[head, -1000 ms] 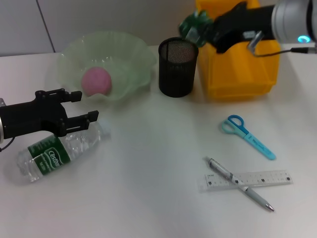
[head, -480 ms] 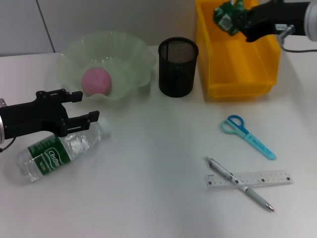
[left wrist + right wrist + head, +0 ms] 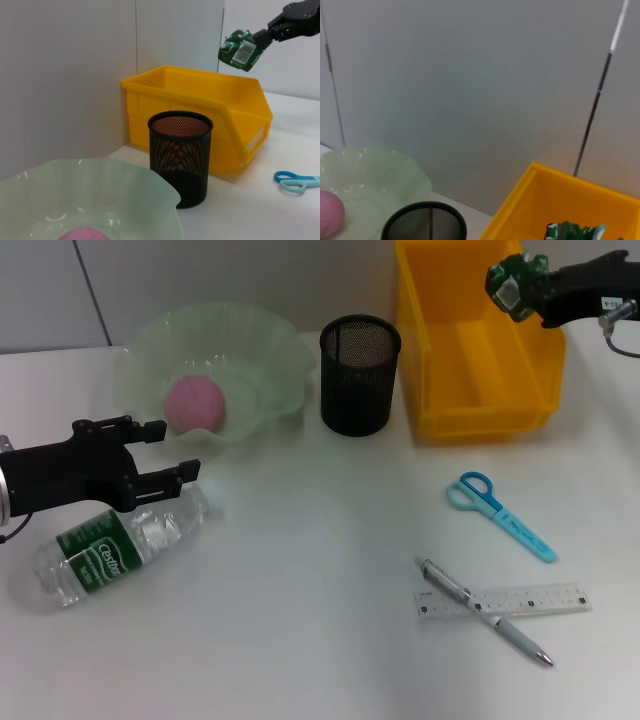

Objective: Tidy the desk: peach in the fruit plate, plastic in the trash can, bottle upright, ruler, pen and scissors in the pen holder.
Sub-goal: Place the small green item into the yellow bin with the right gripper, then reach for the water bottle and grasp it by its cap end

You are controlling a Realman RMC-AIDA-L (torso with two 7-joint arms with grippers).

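Note:
The pink peach [image 3: 194,403] lies in the pale green fruit plate [image 3: 270,340]. A clear bottle [image 3: 110,545] with a green label lies on its side at the left. My left gripper [image 3: 170,451] hovers open just above its cap end. My right gripper [image 3: 535,288] is shut on a crumpled green plastic [image 3: 515,282], held above the far right part of the yellow trash can [image 3: 480,390]. The black mesh pen holder [image 3: 359,375] stands between plate and trash can. Blue scissors [image 3: 497,512], a pen [image 3: 484,611] and a clear ruler [image 3: 503,601] lie at the front right, the pen crossing the ruler.
The left wrist view shows the plastic [image 3: 240,50] hanging over the trash can [image 3: 200,100], behind the pen holder [image 3: 180,155]. A grey wall runs behind the table. Bare white tabletop spreads between the bottle and the pen.
My right gripper carried the plastic rightward from beside the pen holder to above the trash can's far right side. The left arm has hardly moved.

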